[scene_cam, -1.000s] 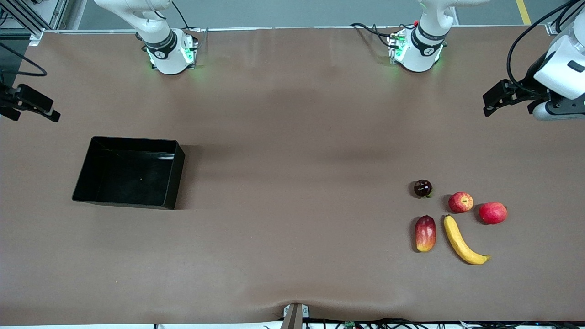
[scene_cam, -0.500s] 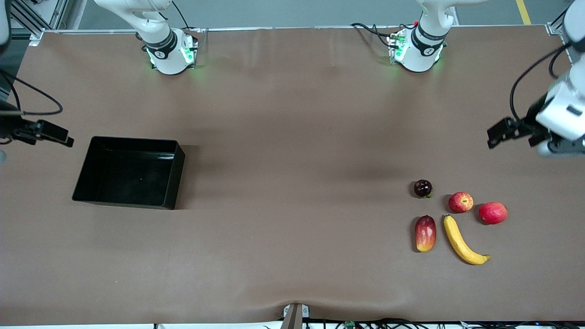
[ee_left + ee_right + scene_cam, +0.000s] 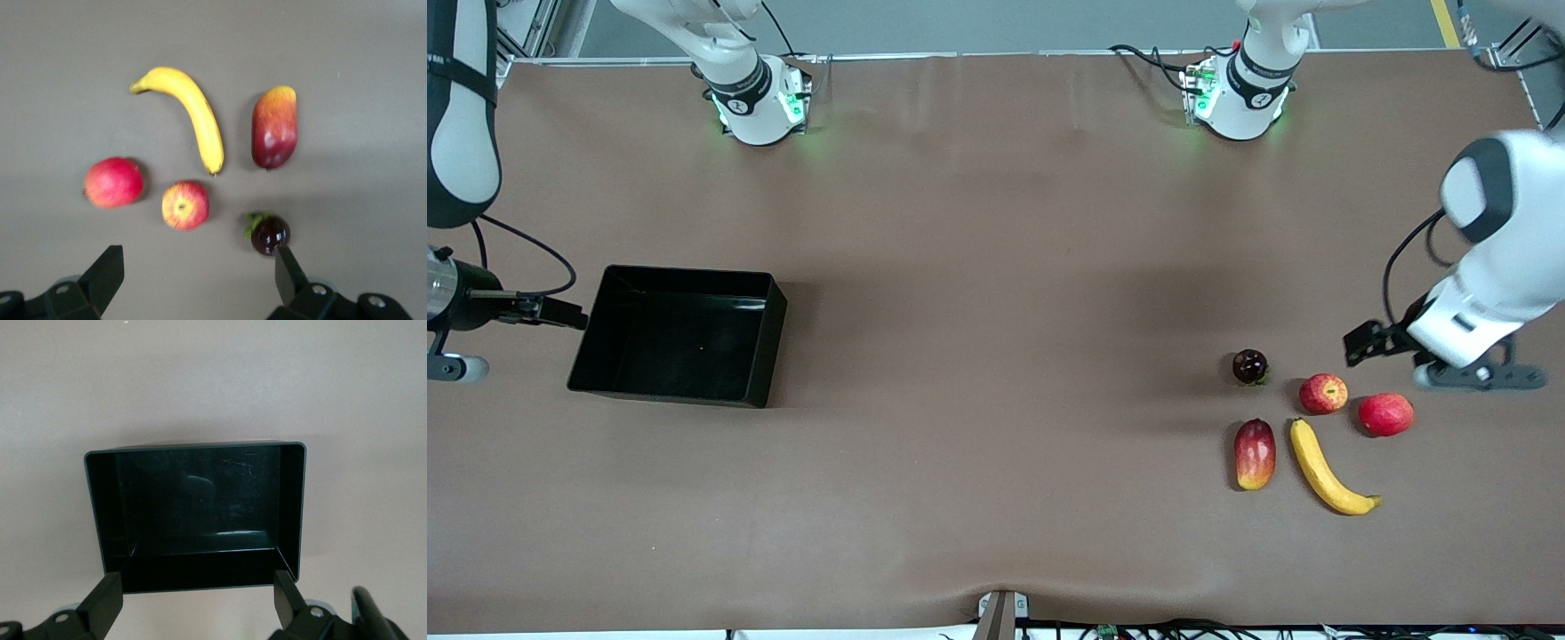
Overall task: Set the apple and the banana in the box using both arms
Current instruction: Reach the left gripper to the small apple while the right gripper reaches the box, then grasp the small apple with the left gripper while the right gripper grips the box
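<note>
The apple [image 3: 1323,394] [image 3: 185,205], red with yellowish patches, lies among the fruits toward the left arm's end of the table. The long yellow banana [image 3: 1325,467] [image 3: 190,113] lies nearer to the front camera than the apple. The black box [image 3: 685,342] [image 3: 200,513] stands empty toward the right arm's end. My left gripper [image 3: 1360,345] [image 3: 198,267] hangs open high above the fruits, holding nothing. My right gripper [image 3: 560,313] [image 3: 197,587] is open too, hovering well above the box's level.
A dark purple fruit [image 3: 1250,366] [image 3: 270,233] sits on the table, well below the left fingers. A plain red fruit [image 3: 1385,414] [image 3: 113,182] lies beside the apple. A red-yellow mango-like fruit [image 3: 1255,453] [image 3: 274,127] lies beside the banana. Both arm bases stand at the table's back edge.
Both arms have swung down and toward the front camera. The left gripper has come closer to the fruits, the right gripper closer to the box, both still high above the table. Nothing on the table moved.
</note>
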### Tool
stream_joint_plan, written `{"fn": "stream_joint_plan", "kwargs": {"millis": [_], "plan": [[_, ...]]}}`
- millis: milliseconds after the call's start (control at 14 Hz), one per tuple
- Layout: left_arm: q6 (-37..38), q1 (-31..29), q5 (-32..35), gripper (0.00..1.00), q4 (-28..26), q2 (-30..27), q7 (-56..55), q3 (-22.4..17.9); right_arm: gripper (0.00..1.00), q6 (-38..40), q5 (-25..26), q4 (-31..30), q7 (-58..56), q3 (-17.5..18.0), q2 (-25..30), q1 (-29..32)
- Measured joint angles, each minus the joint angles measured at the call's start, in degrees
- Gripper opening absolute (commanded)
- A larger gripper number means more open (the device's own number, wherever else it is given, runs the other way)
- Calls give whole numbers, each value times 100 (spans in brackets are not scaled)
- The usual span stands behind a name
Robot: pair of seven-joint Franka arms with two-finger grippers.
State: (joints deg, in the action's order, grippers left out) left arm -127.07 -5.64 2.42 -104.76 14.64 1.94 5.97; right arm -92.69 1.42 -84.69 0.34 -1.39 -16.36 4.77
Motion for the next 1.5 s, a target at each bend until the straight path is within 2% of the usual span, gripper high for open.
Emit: {"fn": "stream_joint_plan", "kwargs": {"millis": [143,357,714,1071,1143,1214,1286,1357,1429,1500], "plan": [[-534,-27,0,100,-85,430,0,-2,100,-148,3,-3,-223,-3,-170,140],[-1095,-155,32,100,-225,887,19,-14,100,-258,-1,-13,-1164,-12,-551,510],[-1371,-235,537,100,-301,1224,-96,-19,100,-350,-82,-286,-1432,-21,-1144,1068],[-1704,-344,547,100,-337,1566,-96,-21,100,-1696,-154,-852,-1482,-21,-1366,1350],[-1716,-368,548,100,-337,1604,-96,-21,89,-1907,-154,-1014,-1543,-22,-1369,1404],[-1717,-381,548,100,-337,1630,-96,-21,73,-2042,-154,-1168,-1577,-22,-1370,1441],[-1717,-382,548,98,-337,1654,-96,-21,63,-2138,-154,-1303,-1585,-22,-1371,1456],[-1717,-382,548,94,-337,1678,-96,-19,48,-2235,-154,-1400,-1585,-21,-1371,1461],[-1718,-382,548,89,-337,1702,-96,-18,23,-2351,-154,-1483,-1585,-21,-1372,1476],[-1718,-382,548,81,-337,1722,-97,-18,7,-2427,-154,-1577,-1585,-21,-1373,1502]]}}
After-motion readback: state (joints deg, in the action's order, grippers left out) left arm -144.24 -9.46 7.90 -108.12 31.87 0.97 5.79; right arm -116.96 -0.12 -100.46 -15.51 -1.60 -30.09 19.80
